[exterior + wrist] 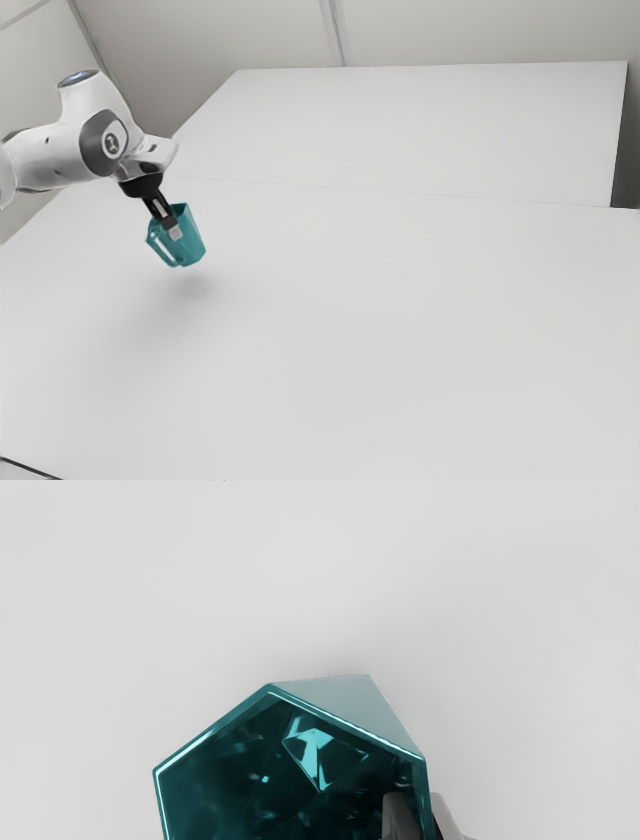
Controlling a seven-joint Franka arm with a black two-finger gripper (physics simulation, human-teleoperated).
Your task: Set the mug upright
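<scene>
In the exterior view the gripper (174,232) holds a teal angular mug (190,240) by its wall, a little above the table, with a soft shadow beneath. The mug leans slightly, its mouth upward and its handle toward the exterior view's left. In the wrist view the many-sided mouth of the mug (215,750) faces the camera. One finger of the gripper (424,817) is inside the mug and the other outside, with the wall pinched between them. The mug's lower part and handle are hidden in that view.
A broad white table (400,330) stretches out under and beyond the mug. Its back edge and far corner lie toward the exterior view's upper right, near pale walls. A dark thin line crosses the exterior view's lower left corner.
</scene>
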